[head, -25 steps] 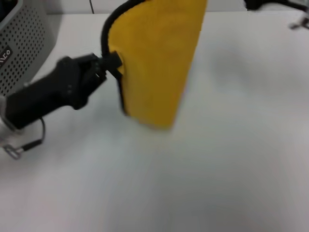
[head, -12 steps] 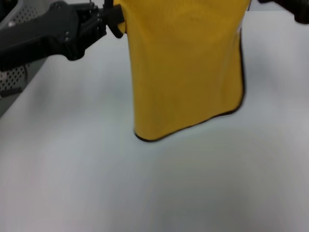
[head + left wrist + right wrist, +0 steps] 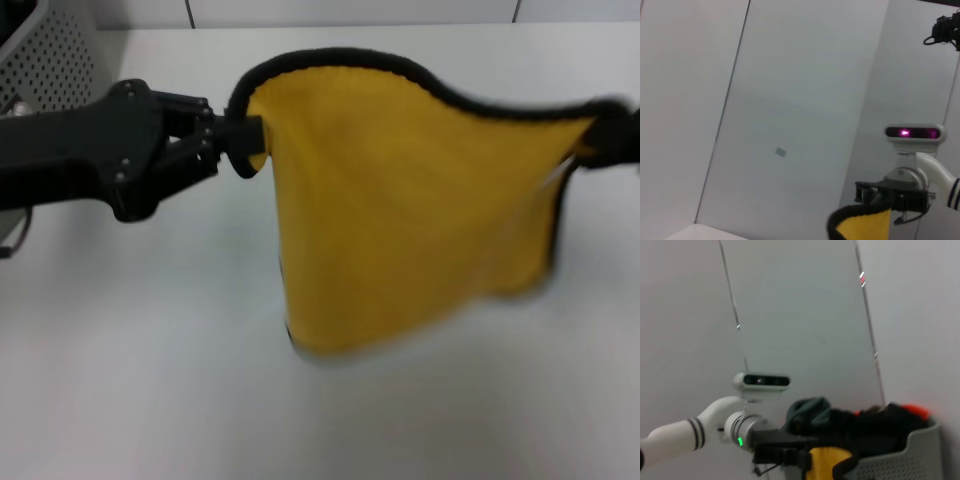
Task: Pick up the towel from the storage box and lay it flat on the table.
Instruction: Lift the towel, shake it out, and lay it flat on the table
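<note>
The towel (image 3: 400, 220) hangs spread in the air above the white table (image 3: 150, 400), its yellow side facing me and its black-trimmed top edge sagging between two held corners. My left gripper (image 3: 243, 143) is shut on the towel's left corner. At the view's right edge, my right gripper (image 3: 605, 140) pinches the other corner. The left wrist view shows the right gripper (image 3: 885, 197) clamped on a yellow corner of the towel (image 3: 862, 227). The grey perforated storage box (image 3: 55, 60) stands at the far left, behind the left arm.
In the right wrist view the storage box (image 3: 905, 457) holds several dark, green and red cloths heaped above its rim. Open tabletop lies beneath and in front of the hanging towel. A wall rises behind the table.
The left gripper has risen a little and the right one has moved at about the same height with the towel. Its top edge now shows and the cloth is stretched wider between them; a second ago it hung narrow from the left gripper.
</note>
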Motion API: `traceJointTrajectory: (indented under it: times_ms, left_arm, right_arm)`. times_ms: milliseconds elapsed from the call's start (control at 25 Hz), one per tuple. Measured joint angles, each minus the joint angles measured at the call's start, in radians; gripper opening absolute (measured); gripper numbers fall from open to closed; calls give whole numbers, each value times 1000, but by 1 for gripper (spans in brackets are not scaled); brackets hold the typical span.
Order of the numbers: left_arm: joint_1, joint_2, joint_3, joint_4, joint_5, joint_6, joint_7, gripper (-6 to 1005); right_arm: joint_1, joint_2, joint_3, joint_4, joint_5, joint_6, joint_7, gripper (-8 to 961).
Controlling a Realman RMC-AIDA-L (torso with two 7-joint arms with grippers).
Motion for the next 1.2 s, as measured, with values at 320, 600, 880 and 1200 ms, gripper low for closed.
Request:
traceJointTrajectory:
  times_ms: [320,600,880,1200]
  left_arm:
    - [-70,-5,-12,21,93,-126,-41,31]
    - [-149,14,-39,-13,130,-151,-37,31]
    - [-116,76,-50,-30,79,78,-49,30]
    - [-10,198,125,-9,-105,166,-120,29]
  right_arm:
    - [171,-9,105,242,-88,13,-50,8]
    - [235,-1,133,278,-127,31,-73,8]
    - [92,12,83,142,-86,-133,28,8]
    - [20,8,85,108,17,-245,121,9]
